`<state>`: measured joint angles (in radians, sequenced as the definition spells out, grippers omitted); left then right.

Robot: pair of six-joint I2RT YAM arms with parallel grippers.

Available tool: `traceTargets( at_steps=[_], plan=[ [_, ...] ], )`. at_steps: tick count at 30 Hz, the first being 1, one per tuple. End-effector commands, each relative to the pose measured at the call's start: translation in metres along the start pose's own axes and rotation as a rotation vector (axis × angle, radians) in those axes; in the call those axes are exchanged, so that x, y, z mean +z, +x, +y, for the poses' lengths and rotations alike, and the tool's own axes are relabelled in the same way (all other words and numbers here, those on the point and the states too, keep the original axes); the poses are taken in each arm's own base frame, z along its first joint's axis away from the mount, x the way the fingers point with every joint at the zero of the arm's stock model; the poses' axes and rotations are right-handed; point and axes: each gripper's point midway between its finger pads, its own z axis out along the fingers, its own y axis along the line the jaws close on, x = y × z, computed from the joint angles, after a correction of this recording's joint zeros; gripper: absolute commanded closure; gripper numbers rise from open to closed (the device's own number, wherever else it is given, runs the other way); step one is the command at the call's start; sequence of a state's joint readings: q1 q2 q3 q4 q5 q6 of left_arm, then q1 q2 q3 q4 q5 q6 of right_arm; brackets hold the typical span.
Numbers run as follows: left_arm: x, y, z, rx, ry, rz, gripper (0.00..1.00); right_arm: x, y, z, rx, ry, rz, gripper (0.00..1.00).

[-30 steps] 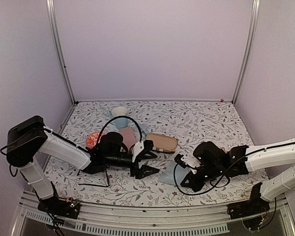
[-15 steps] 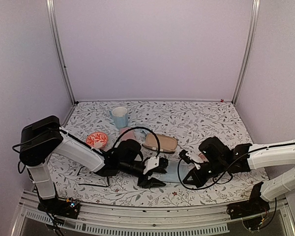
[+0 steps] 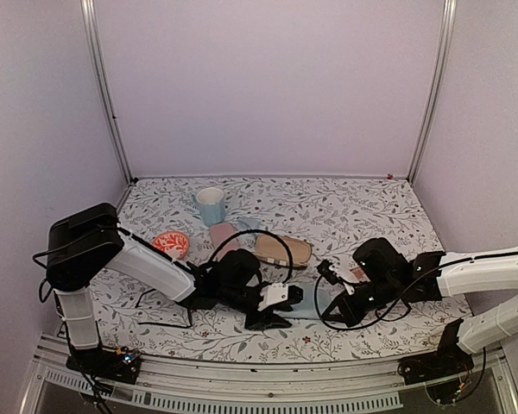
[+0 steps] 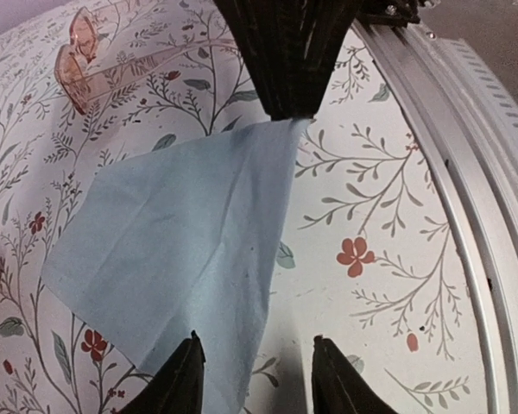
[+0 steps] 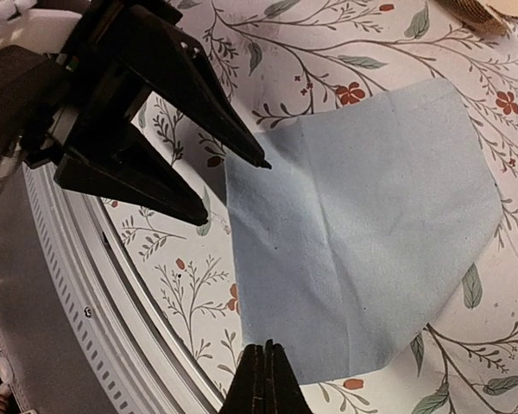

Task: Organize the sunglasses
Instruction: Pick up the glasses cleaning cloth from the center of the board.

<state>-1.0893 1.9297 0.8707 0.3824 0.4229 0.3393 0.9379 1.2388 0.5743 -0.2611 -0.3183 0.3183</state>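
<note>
Floral tabletop (image 3: pixel 363 216) carries a blue cloth (image 4: pixel 181 233); left pincer (image 4: pixel 255 341) straddles one corner, jaws half apart, right pincer (image 5: pixel 263 352) pinches another shut; pinkish sunglasses (image 4: pixel 85 56) lie just beyond it

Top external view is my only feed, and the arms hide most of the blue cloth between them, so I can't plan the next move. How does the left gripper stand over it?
Observer: The left gripper is open astride one edge of the light-blue cloth, one finger over the cloth and the other over bare table.
Operator: And the right one?
Observer: The right gripper is shut, with its tips at the cloth's opposite corner. I cannot tell whether it pinches the cloth.
Operator: Any sunglasses close by?
Observer: The pinkish translucent sunglasses lie beyond the cloth, apart from it.
</note>
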Motion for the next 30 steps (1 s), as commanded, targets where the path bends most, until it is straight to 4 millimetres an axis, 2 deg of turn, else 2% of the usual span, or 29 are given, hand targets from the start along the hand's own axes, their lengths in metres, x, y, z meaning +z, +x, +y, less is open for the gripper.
traceTargets(
  at_steps=[1,7,13,15,23,30],
  plan=[
    [0.009,0.006,-0.002,0.019,-0.006,0.041,0.59,-0.004,-0.004,0.001,-0.001,-0.019,-0.027,1.00],
    [0.009,0.005,0.004,0.026,-0.035,0.045,0.74,-0.003,-0.004,0.001,-0.001,-0.023,-0.029,1.00],
    [0.008,0.002,0.005,0.018,-0.040,0.036,0.96,0.000,-0.004,0.001,0.001,-0.035,-0.025,1.00],
    [0.006,-0.002,0.005,0.007,-0.031,0.028,1.00,0.002,-0.003,0.001,0.003,-0.038,-0.022,1.00],
    [-0.006,-0.008,0.004,-0.117,0.049,0.074,1.00,0.013,-0.006,0.002,-0.003,-0.060,-0.025,0.99],
    [-0.011,-0.008,0.003,-0.204,0.100,0.126,1.00,0.019,-0.006,0.003,-0.018,-0.085,-0.025,0.88]
  ],
)
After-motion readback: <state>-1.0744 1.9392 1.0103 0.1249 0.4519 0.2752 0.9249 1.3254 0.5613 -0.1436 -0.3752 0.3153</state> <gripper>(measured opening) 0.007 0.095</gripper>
